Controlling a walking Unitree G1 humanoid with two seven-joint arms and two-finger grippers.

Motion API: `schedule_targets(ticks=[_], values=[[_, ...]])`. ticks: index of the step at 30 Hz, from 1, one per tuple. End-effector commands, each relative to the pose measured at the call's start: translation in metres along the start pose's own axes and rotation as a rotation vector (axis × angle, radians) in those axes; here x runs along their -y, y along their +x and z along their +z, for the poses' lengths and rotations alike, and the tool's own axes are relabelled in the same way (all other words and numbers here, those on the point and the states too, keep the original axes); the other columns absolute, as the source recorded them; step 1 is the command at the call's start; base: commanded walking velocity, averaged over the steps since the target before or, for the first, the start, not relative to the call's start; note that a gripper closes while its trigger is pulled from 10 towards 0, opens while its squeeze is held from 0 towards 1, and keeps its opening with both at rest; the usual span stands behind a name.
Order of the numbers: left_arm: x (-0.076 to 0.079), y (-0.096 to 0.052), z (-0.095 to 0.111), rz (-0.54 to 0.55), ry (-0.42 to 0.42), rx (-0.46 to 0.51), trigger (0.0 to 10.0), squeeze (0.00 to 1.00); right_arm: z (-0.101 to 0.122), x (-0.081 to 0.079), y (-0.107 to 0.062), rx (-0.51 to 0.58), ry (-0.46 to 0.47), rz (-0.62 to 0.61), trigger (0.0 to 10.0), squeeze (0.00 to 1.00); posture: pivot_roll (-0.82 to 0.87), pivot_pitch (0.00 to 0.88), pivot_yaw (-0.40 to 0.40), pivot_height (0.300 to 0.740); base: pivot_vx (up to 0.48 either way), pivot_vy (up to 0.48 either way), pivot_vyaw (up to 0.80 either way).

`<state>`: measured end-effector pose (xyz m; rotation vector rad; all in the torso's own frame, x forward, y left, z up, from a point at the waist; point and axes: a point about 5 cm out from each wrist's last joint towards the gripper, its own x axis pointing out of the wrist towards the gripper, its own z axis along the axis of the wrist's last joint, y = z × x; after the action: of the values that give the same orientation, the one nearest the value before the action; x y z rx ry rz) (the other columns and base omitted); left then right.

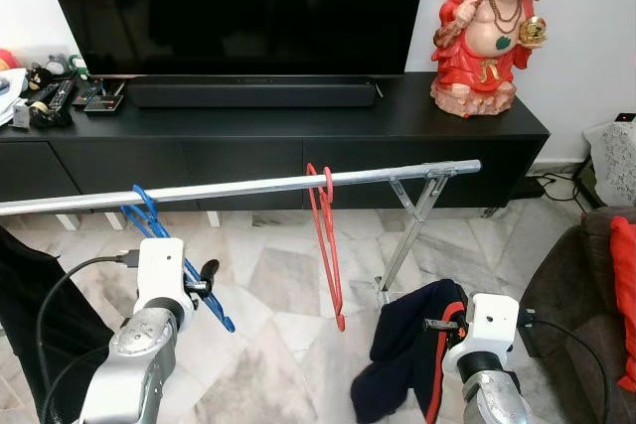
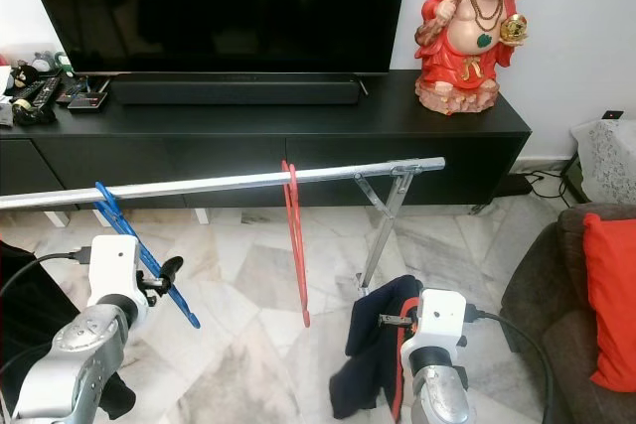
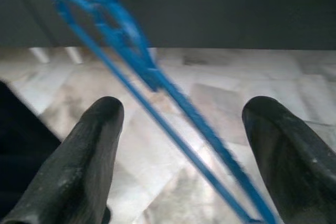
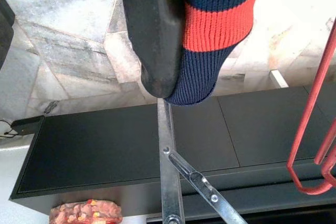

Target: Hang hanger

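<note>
Two silver arms occupy the near foreground. Left end effector [image 3: 178, 145]: both black fingers [image 3: 79, 161] spread wide, with the lower bar of the blue hanger [image 1: 164, 245] running diagonally through the gap and touching neither finger. Right end effector [image 4: 173, 35]: one black finger is pressed against a navy knit garment [image 1: 407, 345] with an orange-red stripe; the opposing finger is hidden behind the fabric, so the grip appears closed on the garment. The garment hangs down from that end effector over the marble floor [image 1: 278, 285].

Hangers counted: two. The blue hanger has its hook over the metal rail [image 1: 238, 186] towards the robot's left and hangs tilted, its body sloping down towards the left end effector. The red hanger [image 1: 326, 245] is hooked on the rail near its middle and hangs straight down, well apart from both end effectors.

One rail runs horizontally across the scene, carried at its right end by a folding metal support leg [image 1: 412, 230].

Behind the rail stands one black TV bench [image 1: 298, 136]. It carries one soundbar [image 1: 253, 93], one red laughing Buddha figurine [image 1: 487, 27] at its right end, and small clutter including remote controls [image 1: 50, 96] at its left end. One television [image 1: 234, 7] stands above the soundbar. A red cushion [image 1: 624, 295] lies on a dark sofa at the far right.
</note>
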<state>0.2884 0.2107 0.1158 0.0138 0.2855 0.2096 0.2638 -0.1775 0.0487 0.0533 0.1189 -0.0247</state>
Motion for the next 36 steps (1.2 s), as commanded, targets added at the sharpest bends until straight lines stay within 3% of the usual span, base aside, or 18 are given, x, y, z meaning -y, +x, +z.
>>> schedule_targets(ticks=[1, 2, 3, 4, 16, 25, 36], values=[[-0.007, 0.005, 0.000, 0.070, 0.007, -0.035, 10.0, 1.00, 0.002, -0.001, 0.002, 0.005, -0.006, 0.012, 10.0, 0.00, -0.03, 0.108, -0.002, 0.721, 0.000, 0.000, 0.00], [-0.009, 0.007, 0.000, 0.082, 0.007, -0.040, 10.0, 1.00, 0.002, -0.002, 0.002, 0.006, -0.006, 0.012, 10.0, 0.00, -0.03, 0.107, -0.002, 0.721, 0.000, 0.000, 0.00], [-0.010, 0.010, 0.001, 0.093, 0.012, -0.043, 10.0, 0.23, 0.002, -0.002, 0.002, 0.007, -0.006, 0.013, 10.0, 0.00, -0.03, 0.106, -0.002, 0.721, 0.000, 0.000, 0.00], [-0.011, 0.012, 0.001, 0.099, 0.009, -0.044, 10.0, 0.00, 0.002, -0.002, 0.002, 0.008, -0.006, 0.014, 10.0, 0.00, -0.03, 0.106, -0.002, 0.721, 0.000, 0.000, 0.00], [0.003, 0.044, 0.004, 0.109, -0.047, -0.044, 10.0, 0.00, 0.004, -0.001, 0.003, 0.016, -0.013, 0.015, 10.0, 0.00, -0.05, 0.094, -0.003, 0.721, 0.000, 0.000, 0.00], [0.002, 0.053, 0.002, 0.195, -0.036, -0.052, 10.0, 0.00, 0.005, -0.002, 0.004, 0.020, -0.012, 0.024, 10.0, 0.00, -0.06, 0.084, -0.007, 0.721, 0.000, 0.000, 0.00], [-0.001, 0.058, 0.001, 0.206, -0.061, -0.002, 10.0, 0.00, 0.006, -0.003, 0.004, 0.022, -0.013, 0.027, 10.0, 0.00, -0.06, 0.093, -0.011, 0.721, 0.000, 0.000, 0.00]])
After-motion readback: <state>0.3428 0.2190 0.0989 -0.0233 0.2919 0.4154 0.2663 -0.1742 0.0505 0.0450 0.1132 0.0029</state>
